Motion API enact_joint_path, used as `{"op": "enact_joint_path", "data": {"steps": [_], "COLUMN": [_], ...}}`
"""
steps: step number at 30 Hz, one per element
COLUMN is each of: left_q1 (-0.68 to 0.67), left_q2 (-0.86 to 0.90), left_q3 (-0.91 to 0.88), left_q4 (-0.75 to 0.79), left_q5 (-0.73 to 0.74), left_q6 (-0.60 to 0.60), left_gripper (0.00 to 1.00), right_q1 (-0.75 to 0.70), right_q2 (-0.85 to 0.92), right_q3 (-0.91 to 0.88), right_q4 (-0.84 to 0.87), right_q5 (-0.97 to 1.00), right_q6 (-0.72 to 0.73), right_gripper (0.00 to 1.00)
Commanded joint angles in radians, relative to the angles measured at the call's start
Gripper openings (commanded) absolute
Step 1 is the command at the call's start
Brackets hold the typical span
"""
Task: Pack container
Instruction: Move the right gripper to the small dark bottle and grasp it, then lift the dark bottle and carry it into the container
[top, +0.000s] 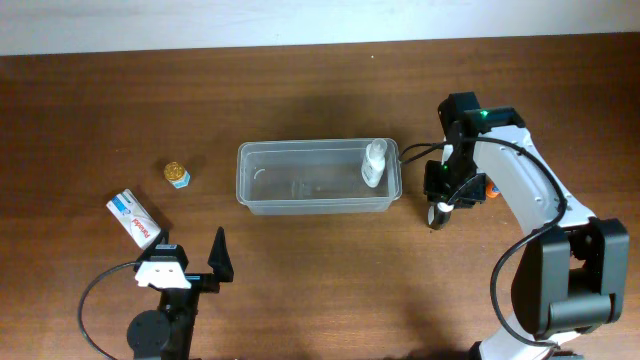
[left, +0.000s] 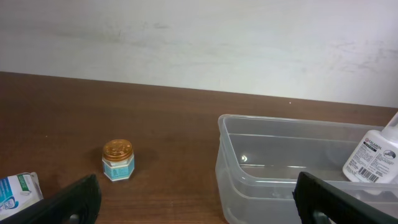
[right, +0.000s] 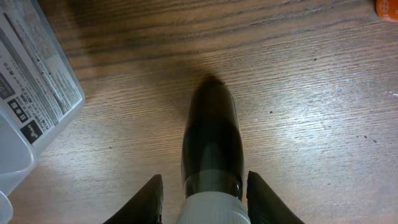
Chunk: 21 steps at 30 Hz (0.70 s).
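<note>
The clear plastic container (top: 312, 204) sits in the middle of the brown bench (top: 330, 290). It is long, with round corners. A small white bottle (top: 373, 164) leans inside it, at its right end. The rest of the tub holds nothing.

The right gripper (right: 205, 180) is just past the right end of the container, pointing down at the bench. Its fingers (right: 151, 200) are close together with a small dark bottle (right: 210, 134) between them. The bottle has a white band near the fingers, and its dark end points at the wood. I cannot tell if that end touches the bench. A little orange thing (top: 486, 190) lies close by on the right.

The left gripper (left: 196, 183) is held up, near the front left of the bench. Its fingers (left: 74, 200) are wide apart and hold nothing.

On the left, well apart from the container, a tiny jar with a gold lid (left: 117, 160) stands on the bench. A small white and blue box (top: 135, 217) lies near it, closer to the left gripper.
</note>
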Motion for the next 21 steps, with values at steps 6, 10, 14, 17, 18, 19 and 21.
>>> {"op": "enact_joint_path", "data": {"steps": [6,10,14,17,18,19,21], "left_q1": [0.005,0.005,0.005,0.005,0.005,0.005,0.005], "left_q2": [-0.009,-0.009,-0.009,-0.009,-0.009,-0.009,-0.009], "left_q3": [-0.006,-0.006,-0.006,-0.006,-0.006,-0.006,-0.006], "left_q4": [-0.002,-0.002,-0.002,-0.002,-0.002,-0.002,-0.002], "left_q5": [-0.004,-0.004,-0.004,-0.004,-0.004,-0.004,-0.004], "left_q6": [0.013,0.013,0.013,0.013,0.013,0.013,0.013], "left_gripper": [0.99,0.99,0.99,0.99,0.99,0.99,0.99], "right_q1": [-0.005,-0.005,-0.005,-0.005,-0.005,-0.005,-0.005], "right_q2": [0.005,0.005,0.005,0.005,0.005,0.005,0.005], "right_q3": [-0.069,-0.071,-0.071,-0.071,-0.071,-0.071,-0.070], "right_q4": [0.042,0.050,0.058,0.064,0.065,0.066,0.064], "right_q5": [0.006,0.006,0.006,0.006,0.006,0.006,0.005], "right_q6": [-0.034,-0.034,-0.034,-0.034,-0.034,-0.034,-0.034], "right_gripper": [0.36,0.33,0.19,0.16,0.15,0.15,0.14]}}
